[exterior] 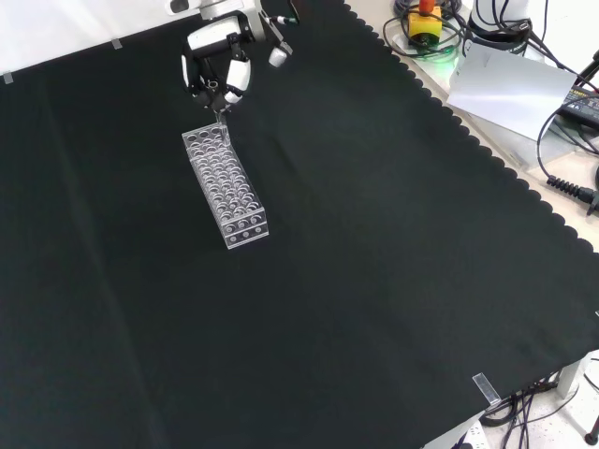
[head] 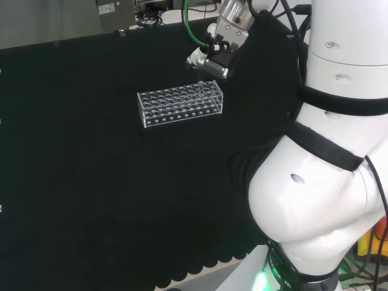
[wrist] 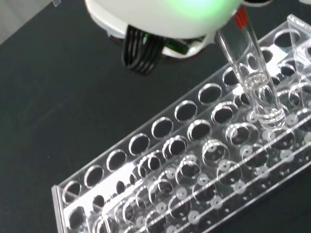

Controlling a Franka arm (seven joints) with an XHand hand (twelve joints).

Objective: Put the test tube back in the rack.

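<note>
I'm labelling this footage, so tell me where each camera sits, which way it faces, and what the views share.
Head view: behind and above the base, looking over the white arm links at the rack.
Front view: opposite the arm, looking down on the cloth; the hand enters from the top.
Wrist view: at the wrist, past a blurred white hand part, onto the test tube.
All three views share the rack.

Black-clothed bench [head: 91, 200] – one clear rack [head: 180, 106] on it – otherwise bare
</note>
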